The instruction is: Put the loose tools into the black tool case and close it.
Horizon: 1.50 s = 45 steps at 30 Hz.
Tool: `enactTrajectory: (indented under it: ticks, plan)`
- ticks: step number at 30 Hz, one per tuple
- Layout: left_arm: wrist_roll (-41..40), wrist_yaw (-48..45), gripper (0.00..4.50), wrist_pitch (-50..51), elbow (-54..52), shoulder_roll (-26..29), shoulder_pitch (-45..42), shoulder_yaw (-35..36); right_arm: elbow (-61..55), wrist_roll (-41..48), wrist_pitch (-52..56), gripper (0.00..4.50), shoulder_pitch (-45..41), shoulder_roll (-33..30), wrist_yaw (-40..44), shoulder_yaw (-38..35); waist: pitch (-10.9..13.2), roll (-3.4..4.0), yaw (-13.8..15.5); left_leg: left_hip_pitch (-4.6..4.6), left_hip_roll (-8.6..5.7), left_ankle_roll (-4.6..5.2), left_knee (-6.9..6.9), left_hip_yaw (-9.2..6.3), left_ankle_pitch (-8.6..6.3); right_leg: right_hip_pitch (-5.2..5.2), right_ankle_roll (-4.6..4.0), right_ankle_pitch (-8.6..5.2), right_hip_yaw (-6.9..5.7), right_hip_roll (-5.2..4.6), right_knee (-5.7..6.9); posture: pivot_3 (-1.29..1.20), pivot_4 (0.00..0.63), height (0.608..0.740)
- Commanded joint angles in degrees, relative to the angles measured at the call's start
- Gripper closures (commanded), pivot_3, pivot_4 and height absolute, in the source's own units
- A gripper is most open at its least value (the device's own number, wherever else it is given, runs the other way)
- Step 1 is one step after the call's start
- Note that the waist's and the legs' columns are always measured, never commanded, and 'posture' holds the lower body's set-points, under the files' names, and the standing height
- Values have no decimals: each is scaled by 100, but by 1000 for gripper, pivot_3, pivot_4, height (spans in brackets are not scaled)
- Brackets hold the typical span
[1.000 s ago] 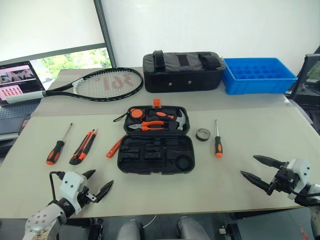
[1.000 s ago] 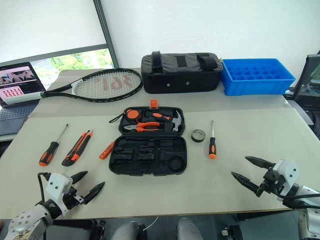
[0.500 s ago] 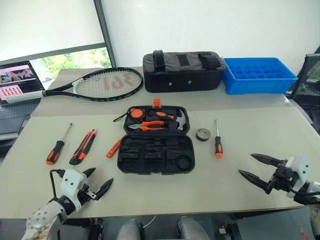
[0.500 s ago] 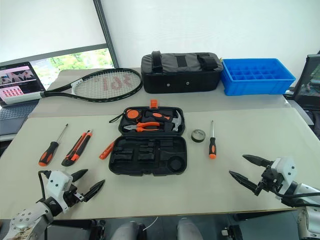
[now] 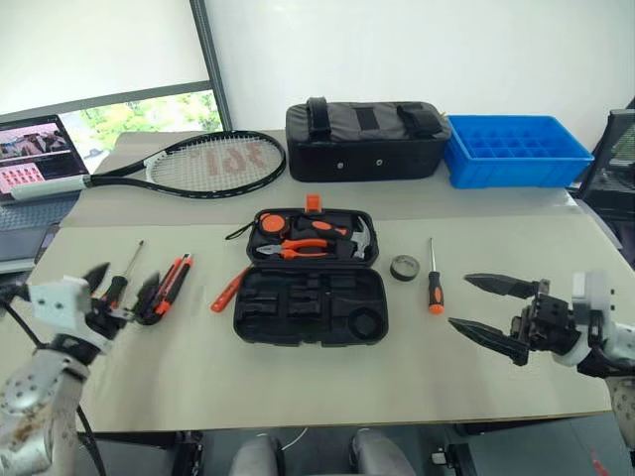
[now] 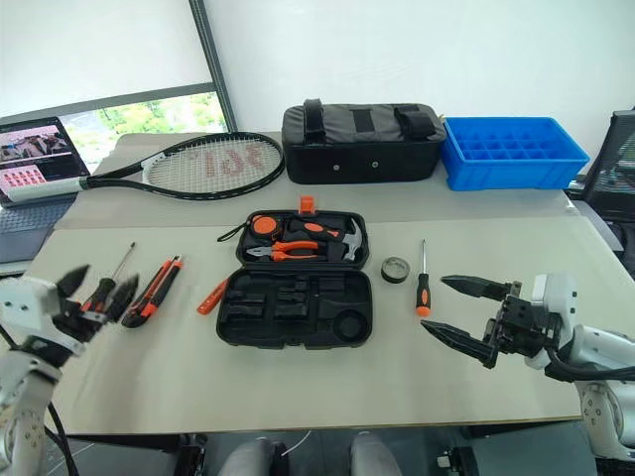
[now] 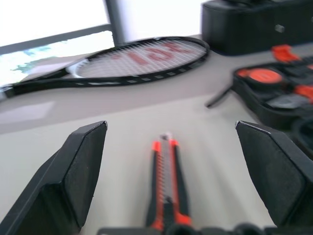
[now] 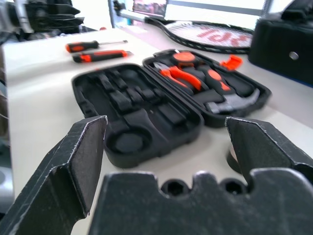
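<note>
Lying open mid-table: hinged black moulded-plastic tool case (image 5: pixel 309 279), near half's slots empty. On its left, orange-and-black utility knife (image 7: pixel 166 190), long axis running straight out between the left gripper (image 5: pixel 121 291) fingers, spread wide, empty; probably not touching. Right gripper (image 5: pixel 486 307) equally wide, empty, nearer the thin orange-and-black-handled screwdriver (image 5: pixel 433 280).
</note>
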Motion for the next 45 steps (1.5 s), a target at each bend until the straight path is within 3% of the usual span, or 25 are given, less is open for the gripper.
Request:
enactTrajectory:
  ticks: [1, 9, 19, 22, 30, 37, 41, 45]
  plan:
    - [24, 321, 0, 433, 426, 281, -194, 343, -331, 319, 168, 26, -194, -87, 42, -75, -2, 2, -10, -1, 1, 0, -2, -8, 0, 0, -1, 0, -5, 1, 0, 0, 150, 707]
    - [273, 15, 0, 1153, 1665, 842, -606, -97, -194, 302, 150, 26, -346, -28, 221, -55, -10, 0, 40, -22, -1, 0, 2, -37, 1, -5, -14, -5, -42, 1, 2, 0, 150, 707]
    - [683, -629, 0, 1166, 3160, 1251, -1157, -677, -38, 308, 31, 26, -170, -11, 519, -291, -15, 7, 140, -34, -2, 0, 4, -48, 1, -14, -24, -2, -57, 2, 6, 0, 150, 707]
    - [678, -753, 637, 1150, 3313, 1259, -1217, -668, -42, 364, 48, 0, -94, -8, 587, -355, -25, 22, 149, -34, -3, 0, 4, -48, 1, -14, -25, -2, -58, 0, 9, 0, 150, 707]
    - [654, -873, 3524, 772, 3392, 1276, -1241, -460, 1, 366, 74, 0, 11, -62, 801, -460, -28, 27, 150, -35, -2, 0, 8, -49, 1, -13, -24, -2, -58, 0, 14, 0, 150, 707]
    - [-100, -1729, 3562, 158, 2538, 1284, -1526, -50, 220, 389, 173, 0, 2, -114, 806, -696, -30, 2, 164, -41, 0, 0, 9, -56, 1, -14, -27, 0, -70, 0, 11, 0, 150, 707]
    - [-189, -2769, 3562, 52, 1736, 1402, -1757, -786, 400, 363, 139, 0, 8, -119, 868, -800, -32, 6, 216, -42, -4, -1, 15, -57, 1, -6, -27, 0, -76, -4, 9, 0, 150, 707]
    - [446, -3602, 3562, -315, 1381, 1639, -2230, -2002, 509, 337, 98, 0, 29, -108, 863, -889, -38, 19, 216, -42, -8, 0, 18, -55, 1, -5, -27, 0, -71, -2, 7, 0, 150, 707]
